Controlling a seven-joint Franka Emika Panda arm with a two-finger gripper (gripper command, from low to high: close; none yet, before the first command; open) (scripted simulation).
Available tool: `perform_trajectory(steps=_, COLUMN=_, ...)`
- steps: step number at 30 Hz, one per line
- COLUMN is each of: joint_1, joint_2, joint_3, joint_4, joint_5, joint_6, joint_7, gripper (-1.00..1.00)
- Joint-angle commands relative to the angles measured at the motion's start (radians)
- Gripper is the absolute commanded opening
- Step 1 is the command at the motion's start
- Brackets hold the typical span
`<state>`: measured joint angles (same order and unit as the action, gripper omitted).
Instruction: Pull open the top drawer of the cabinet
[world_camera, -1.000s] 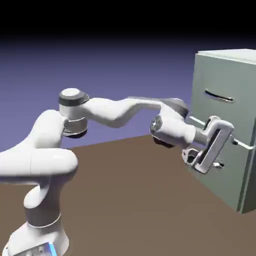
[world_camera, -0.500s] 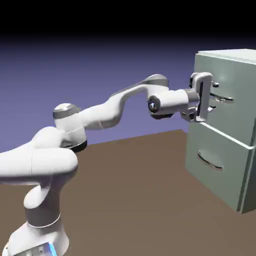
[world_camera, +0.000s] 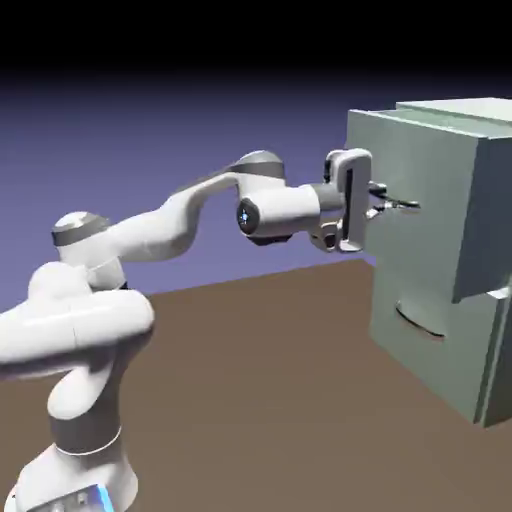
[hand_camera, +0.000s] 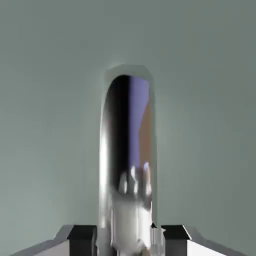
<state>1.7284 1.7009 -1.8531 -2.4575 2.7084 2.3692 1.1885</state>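
The pale grey-green cabinet (world_camera: 480, 360) stands at the exterior view's right. Its top drawer (world_camera: 425, 170) juts out toward the arm, well proud of the lower drawer (world_camera: 430, 345). My gripper (world_camera: 378, 201) is level with the top drawer's front and shut on its silvery bar handle (world_camera: 396, 205). In the hand view the handle (hand_camera: 127, 155) runs up the middle as a shiny bar, squeezed between my two fingertips (hand_camera: 82, 235) at the bottom edge, with the flat drawer front (hand_camera: 45, 100) filling everything behind it.
The lower drawer is closed, with its own curved handle (world_camera: 420, 327). The brown table (world_camera: 270, 400) spreads below the arm. My white arm (world_camera: 180, 225) stretches from the lower left across to the cabinet.
The gripper rose from the lower drawer's height to the top handle and shut on it. It then moved left, and the top drawer slid out with it.
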Motion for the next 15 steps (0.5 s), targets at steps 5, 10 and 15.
perform_trajectory(steps=5, joint_1=0.179, joint_2=0.024, joint_3=-0.022, joint_4=-0.176, joint_5=-0.060, joint_6=-0.002, joint_7=0.006, gripper=-1.00)
perform_trajectory(steps=10, joint_1=0.257, joint_2=0.035, joint_3=-0.033, joint_4=-0.244, joint_5=-0.091, joint_6=0.007, joint_7=0.012, gripper=1.00)
perform_trajectory(steps=15, joint_1=0.433, joint_2=0.062, joint_3=-0.058, joint_4=-0.375, joint_5=-0.171, joint_6=0.046, joint_7=0.034, gripper=1.00)
